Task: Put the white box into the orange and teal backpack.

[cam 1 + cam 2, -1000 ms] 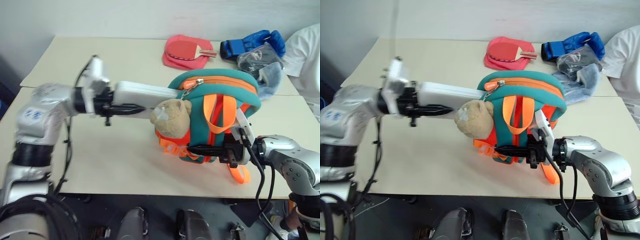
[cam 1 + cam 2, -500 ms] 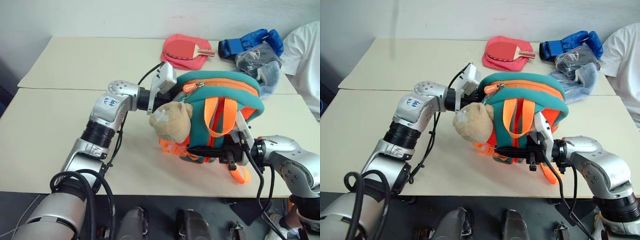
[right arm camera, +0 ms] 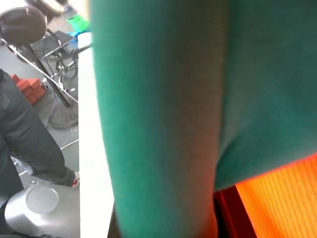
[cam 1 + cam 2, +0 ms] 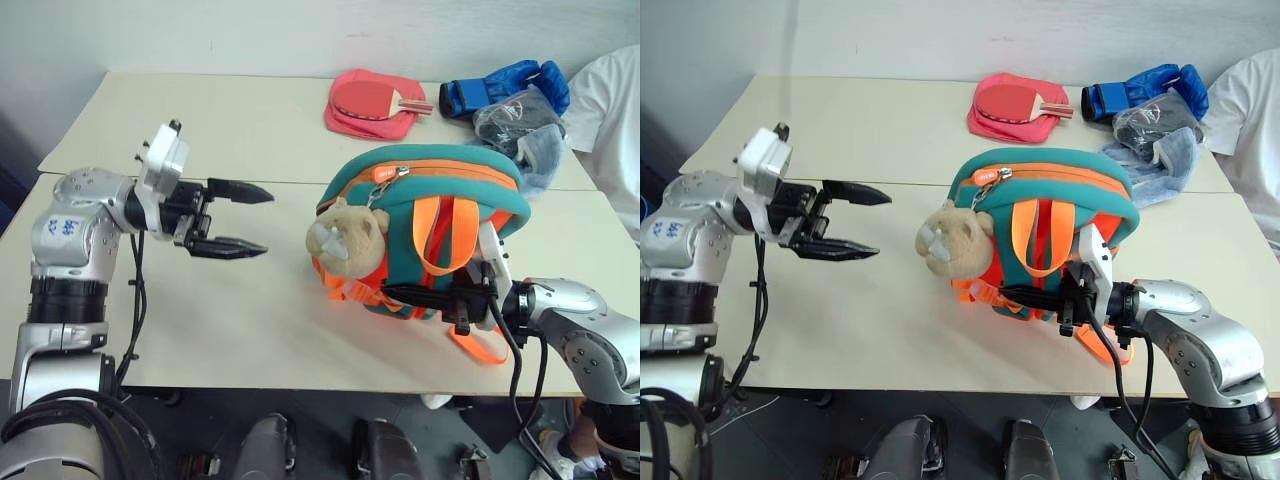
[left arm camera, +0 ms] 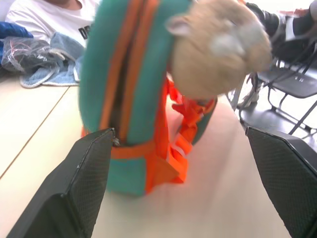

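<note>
The orange and teal backpack stands upright on the table, its tan plush bear hanging on the side toward my left arm. My left gripper hovers open and empty, a hand's width to the left of the bear. In the left wrist view its two fingers frame the backpack. My right gripper is shut on the backpack's lower front among the orange straps. Teal fabric presses close in the right wrist view. The white box is hidden.
At the table's far side lie a red paddle on a pink cover, a blue boxing glove and a plastic bag on blue cloth. A person in a white shirt sits at the far right.
My left gripper pushed the white box into the backpack's opening, then pulled back to the left and opened empty. The box has gone from sight. The right gripper kept its hold.
</note>
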